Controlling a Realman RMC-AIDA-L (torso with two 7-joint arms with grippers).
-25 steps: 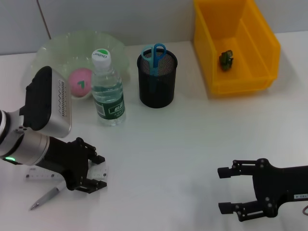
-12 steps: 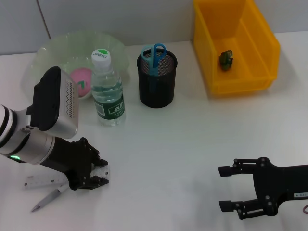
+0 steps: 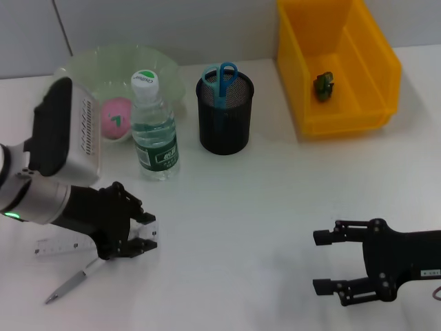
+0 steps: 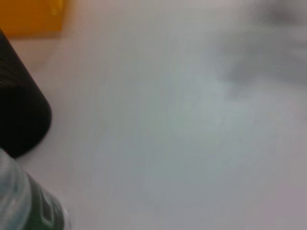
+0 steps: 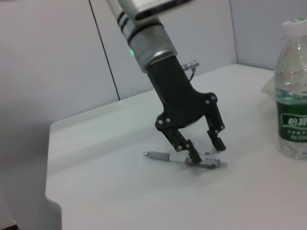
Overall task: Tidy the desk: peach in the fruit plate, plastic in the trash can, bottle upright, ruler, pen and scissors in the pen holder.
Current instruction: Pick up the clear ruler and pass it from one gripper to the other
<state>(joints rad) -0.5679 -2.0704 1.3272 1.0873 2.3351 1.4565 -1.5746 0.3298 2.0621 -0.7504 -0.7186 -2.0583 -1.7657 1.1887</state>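
My left gripper (image 3: 141, 236) is low over the table at the front left, its fingers shut on the right end of the clear ruler (image 3: 65, 247), which otherwise lies flat. The right wrist view shows this gripper (image 5: 207, 152) over the ruler (image 5: 207, 164) with the pen (image 5: 163, 156) beside it. In the head view the silver pen (image 3: 72, 283) lies just in front of the ruler. The bottle (image 3: 154, 127) stands upright. The pink peach (image 3: 115, 117) rests in the green fruit plate (image 3: 103, 65). Blue scissors (image 3: 220, 77) stand in the black mesh pen holder (image 3: 224, 117). My right gripper (image 3: 329, 262) hovers open at the front right.
A yellow bin (image 3: 341, 103) at the back right holds a green scrap of plastic (image 3: 324, 84). The left wrist view shows the pen holder (image 4: 19, 115), the bottle (image 4: 29, 206) and bare white table (image 4: 192, 143).
My left gripper's fingers have narrowed onto the ruler's right end, and that end has shifted slightly toward the back. The left arm has moved a little back. My right gripper barely moved.
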